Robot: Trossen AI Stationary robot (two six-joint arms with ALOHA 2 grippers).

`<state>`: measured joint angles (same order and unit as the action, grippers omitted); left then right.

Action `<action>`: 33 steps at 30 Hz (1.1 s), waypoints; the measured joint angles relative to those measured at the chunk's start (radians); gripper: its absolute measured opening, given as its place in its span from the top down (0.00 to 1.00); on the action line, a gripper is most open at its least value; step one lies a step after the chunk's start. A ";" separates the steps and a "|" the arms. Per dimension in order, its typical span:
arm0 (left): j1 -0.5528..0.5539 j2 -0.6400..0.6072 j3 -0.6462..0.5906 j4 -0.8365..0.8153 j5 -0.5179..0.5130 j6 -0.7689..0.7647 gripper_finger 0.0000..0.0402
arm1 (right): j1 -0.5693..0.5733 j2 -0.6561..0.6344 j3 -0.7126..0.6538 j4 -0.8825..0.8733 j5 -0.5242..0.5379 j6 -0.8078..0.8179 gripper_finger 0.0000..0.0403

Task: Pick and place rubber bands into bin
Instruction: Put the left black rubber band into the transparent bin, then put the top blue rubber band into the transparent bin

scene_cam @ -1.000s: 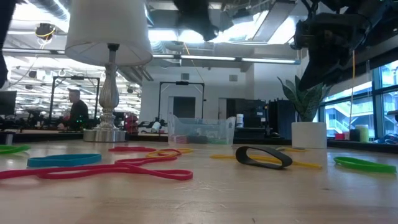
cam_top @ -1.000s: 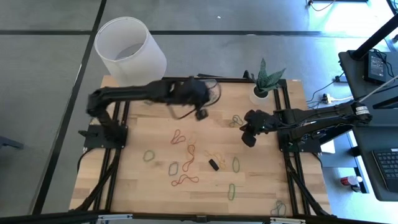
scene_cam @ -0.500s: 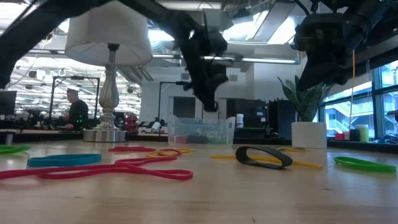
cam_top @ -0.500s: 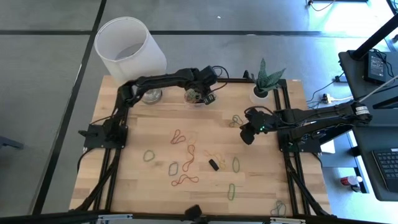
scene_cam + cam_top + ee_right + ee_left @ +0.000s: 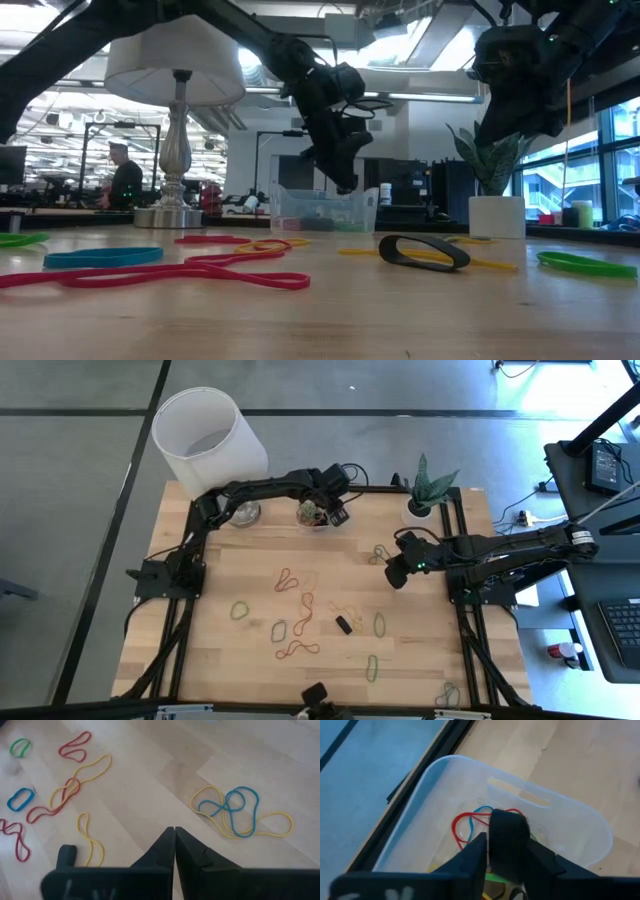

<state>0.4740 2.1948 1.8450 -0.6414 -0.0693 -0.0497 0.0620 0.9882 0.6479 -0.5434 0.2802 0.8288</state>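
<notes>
The clear bin stands at the table's far edge and holds red, blue and green rubber bands. My left gripper hangs just above it, slanting down, fingers apart, with a wide black band between them. My right gripper is shut and hovers at the table's right, near tangled blue and yellow bands. More loose bands lie flat on the wood: red, green, black. My left gripper has the wide black band between its spread fingers, which slant down over the inside of the bin. The band is clear of the bin's floor. Whether the fingers still touch it I cannot tell.
A lamp with a big white shade and a metal foot stands left of the bin. A potted plant is at the far right. More bands lie near the front edge. A person shows in the room behind.
My left gripper has swung from above the table's middle toward the far edge and come down over the bin, where it has hung for the last half second.
</notes>
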 joint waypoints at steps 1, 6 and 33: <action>0.000 0.000 0.000 -0.001 0.008 -0.001 0.73 | 0.000 0.000 0.000 0.000 0.000 0.000 0.96; -0.008 -0.002 0.000 -0.006 0.021 -0.017 0.65 | 0.000 0.000 0.000 0.000 0.000 -0.011 0.96; -0.299 -0.271 -0.058 -0.332 0.031 -0.129 1.00 | 0.000 0.000 0.000 0.039 -0.003 -0.105 0.96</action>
<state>0.1746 1.9238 1.7866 -0.9736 -0.0385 -0.1785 0.0620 0.9882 0.6479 -0.5049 0.2771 0.7236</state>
